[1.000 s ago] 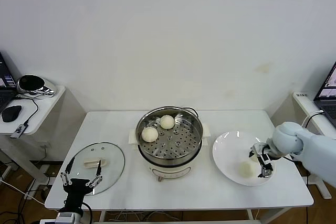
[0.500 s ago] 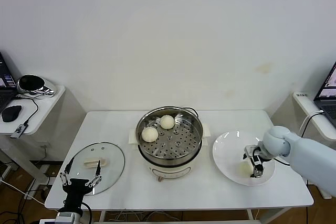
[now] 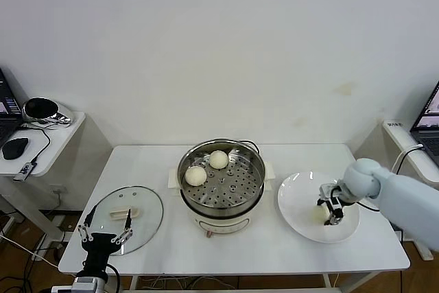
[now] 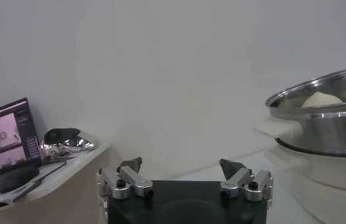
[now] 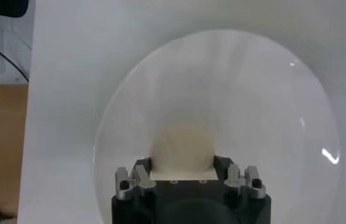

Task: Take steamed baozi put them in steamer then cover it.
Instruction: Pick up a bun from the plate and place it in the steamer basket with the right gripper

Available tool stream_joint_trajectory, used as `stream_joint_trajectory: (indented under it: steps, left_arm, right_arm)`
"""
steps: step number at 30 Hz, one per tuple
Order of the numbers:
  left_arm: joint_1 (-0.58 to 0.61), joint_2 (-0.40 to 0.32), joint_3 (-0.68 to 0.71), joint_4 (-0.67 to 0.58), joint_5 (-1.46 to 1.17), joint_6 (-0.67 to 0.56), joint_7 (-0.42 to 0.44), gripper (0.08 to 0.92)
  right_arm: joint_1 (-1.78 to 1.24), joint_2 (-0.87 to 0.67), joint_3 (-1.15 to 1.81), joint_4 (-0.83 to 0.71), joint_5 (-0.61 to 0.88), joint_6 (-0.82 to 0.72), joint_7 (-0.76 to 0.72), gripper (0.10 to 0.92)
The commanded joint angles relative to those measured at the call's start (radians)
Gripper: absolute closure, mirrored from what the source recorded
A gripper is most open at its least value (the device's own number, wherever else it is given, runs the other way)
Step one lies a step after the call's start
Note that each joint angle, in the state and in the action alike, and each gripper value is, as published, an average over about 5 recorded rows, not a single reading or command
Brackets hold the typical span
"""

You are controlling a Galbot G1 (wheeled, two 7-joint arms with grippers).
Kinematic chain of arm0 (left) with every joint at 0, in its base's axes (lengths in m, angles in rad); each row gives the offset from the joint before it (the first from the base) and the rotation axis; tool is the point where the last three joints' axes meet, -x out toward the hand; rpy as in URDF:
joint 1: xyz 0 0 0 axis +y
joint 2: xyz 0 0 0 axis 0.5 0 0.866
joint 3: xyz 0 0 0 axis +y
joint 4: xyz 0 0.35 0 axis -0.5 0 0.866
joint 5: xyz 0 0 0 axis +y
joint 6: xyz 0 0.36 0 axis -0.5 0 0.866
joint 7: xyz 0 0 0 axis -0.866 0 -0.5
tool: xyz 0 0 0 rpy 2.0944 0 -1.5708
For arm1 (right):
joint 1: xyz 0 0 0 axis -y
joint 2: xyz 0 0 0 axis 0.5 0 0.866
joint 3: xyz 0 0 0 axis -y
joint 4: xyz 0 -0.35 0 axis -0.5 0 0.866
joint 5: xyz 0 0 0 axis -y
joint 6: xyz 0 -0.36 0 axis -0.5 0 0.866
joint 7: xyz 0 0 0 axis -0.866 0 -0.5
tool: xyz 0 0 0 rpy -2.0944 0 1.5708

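While the left gripper waited open, the right gripper straddled a bao on the plate, steamer leftward.

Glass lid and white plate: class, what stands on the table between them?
The steamer stands between the glass lid and the white plate, with two buns inside; the head view shows it.

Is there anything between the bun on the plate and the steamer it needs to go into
Nothing visible. The right gripper brackets the bun on the plate; bare table lies before the uncovered steamer.
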Motion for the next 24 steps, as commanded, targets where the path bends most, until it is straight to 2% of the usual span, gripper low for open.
stream_joint_trajectory:
  steps: [1,12,17,24]
  left_arm:
    - [-0.003,0.003,0.006,0.002,-0.001,0.002,0.0,0.177]
    - [-0.009,0.011,0.003,0.004,-0.003,0.002,-0.003,0.177]
    - [-0.007,0.01,-0.005,0.005,-0.008,0.0,-0.004,0.177]
    - [-0.007,0.002,-0.016,0.003,-0.013,-0.001,-0.004,0.177]
  right_arm:
    - [0.284,-0.012,-0.02,0.002,0.114,0.023,-0.109,0.397]
    - [0.671,0.228,-0.232,0.012,0.278,0.093,-0.062,0.389]
    - [0.722,0.356,-0.3,0.003,0.327,0.195,-0.034,0.389]
    - [0.704,0.506,-0.42,-0.005,0.321,0.38,-0.005,0.382]
